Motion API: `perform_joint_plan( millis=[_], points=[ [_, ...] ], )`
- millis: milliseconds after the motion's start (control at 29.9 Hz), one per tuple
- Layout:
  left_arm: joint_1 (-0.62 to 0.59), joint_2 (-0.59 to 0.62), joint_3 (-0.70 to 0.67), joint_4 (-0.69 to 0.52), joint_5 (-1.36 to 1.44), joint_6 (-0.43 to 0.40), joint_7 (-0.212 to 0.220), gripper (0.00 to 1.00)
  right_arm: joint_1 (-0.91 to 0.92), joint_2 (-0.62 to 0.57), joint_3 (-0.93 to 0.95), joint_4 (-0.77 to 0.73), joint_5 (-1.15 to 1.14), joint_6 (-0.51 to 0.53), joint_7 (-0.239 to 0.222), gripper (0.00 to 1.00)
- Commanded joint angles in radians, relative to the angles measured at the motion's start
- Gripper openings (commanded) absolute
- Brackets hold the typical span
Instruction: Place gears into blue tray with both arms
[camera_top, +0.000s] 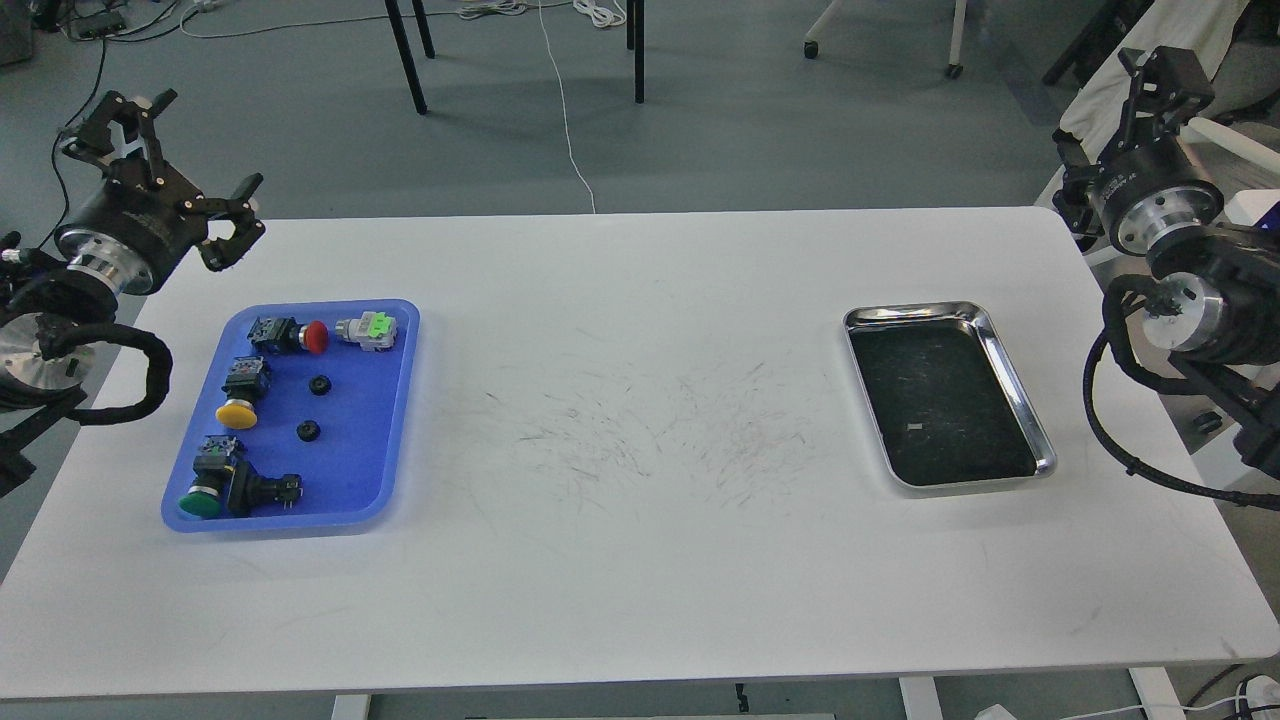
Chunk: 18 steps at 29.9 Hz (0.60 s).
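Both gears (320, 385) (308, 431) lie in blue tray (395, 400), counter's left end, amid switches (288, 335); task looks complete. Left hand (195, 155) fingers apart, empty, drawn off far-left corner. Right hand (1165, 75) off far-right corner, state unclear.

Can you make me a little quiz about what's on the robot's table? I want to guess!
1. How many gears lie in the blue tray?
2. True or false: the steel tray holds a pushbutton switch.
3. Which cap colour sits nearest the front end of the blue tray: A red, B yellow, C green?

Key
1. Two, both small, black and lying apart from each other.
2. False. All the switches are in the blue tray; the steel one shows only its dark bottom and a tiny pale speck.
3. C, green.

Bonus fact: the left gripper is open above the table's far left corner, holding nothing.
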Motion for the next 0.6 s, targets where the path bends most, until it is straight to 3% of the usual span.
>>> perform_joint_plan(
  millis=[0, 569],
  points=[
    [-0.003, -0.016, 0.0, 0.02, -0.002, 0.001, 0.001, 0.99, 0.007, 0.035, -0.002, -0.046, 0.004, 0.0, -0.007, 0.99],
    [-0.033, -0.116, 0.017, 0.075, 0.004, 0.002, 0.005, 0.99, 0.044, 0.104, -0.01, -0.087, 0.001, -0.006, -0.005, 0.99]
  ],
)
